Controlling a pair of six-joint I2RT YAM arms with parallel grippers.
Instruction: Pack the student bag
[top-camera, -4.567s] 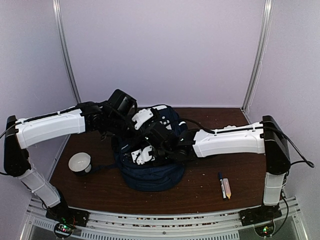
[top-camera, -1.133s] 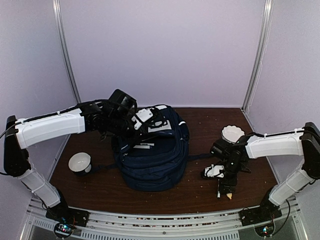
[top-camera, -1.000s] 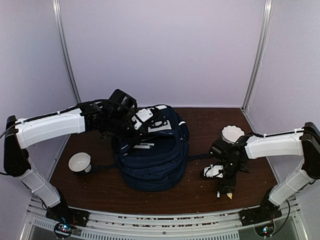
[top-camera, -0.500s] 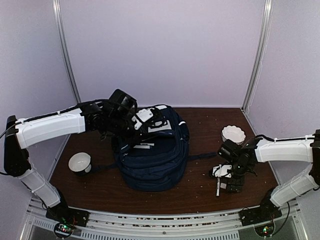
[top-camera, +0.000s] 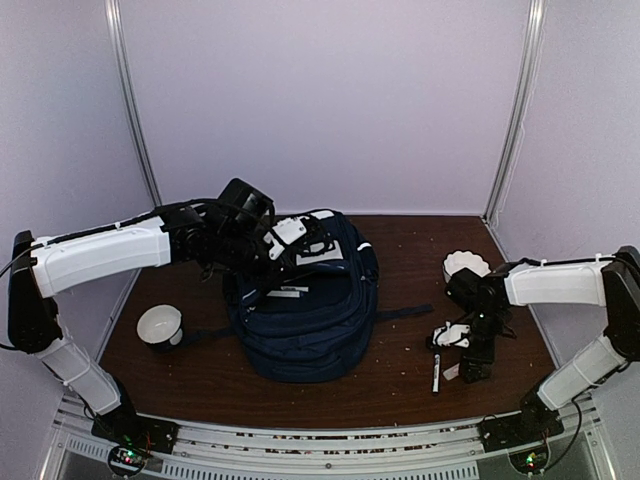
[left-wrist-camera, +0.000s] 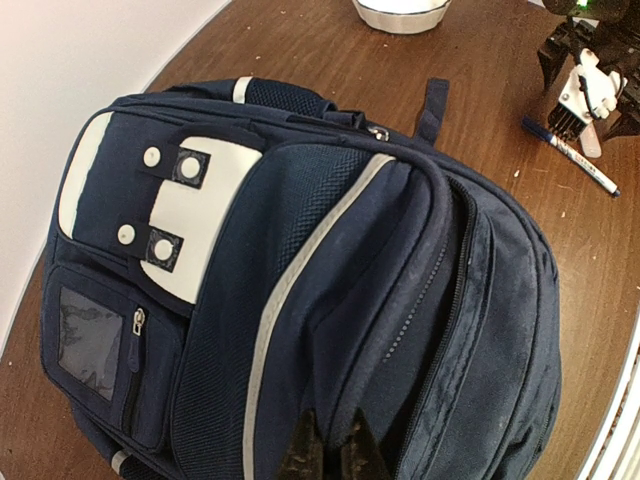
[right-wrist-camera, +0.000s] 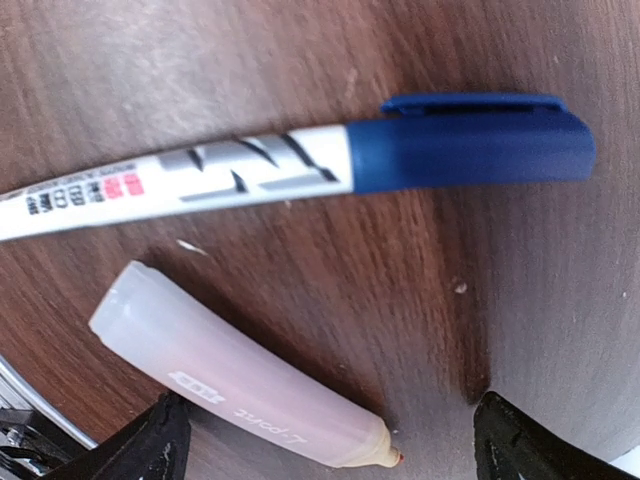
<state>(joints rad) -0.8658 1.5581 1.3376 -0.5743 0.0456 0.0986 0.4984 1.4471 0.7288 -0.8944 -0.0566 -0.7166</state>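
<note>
Student bag (top-camera: 310, 335), handle seemingly rightward; left gripper (left-wrist-camera: 330, 455) pinches it; right gripper (right-wrist-camera: 340, 445) gapes empty.

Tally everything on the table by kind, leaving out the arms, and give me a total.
backpack: 1
white bowls: 2
blue-capped marker: 1
pale pink tube: 1
Total: 5

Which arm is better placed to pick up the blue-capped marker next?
Right. The open right gripper hovers just beside the marker; the left gripper is far away, pinching the student bag.
</note>
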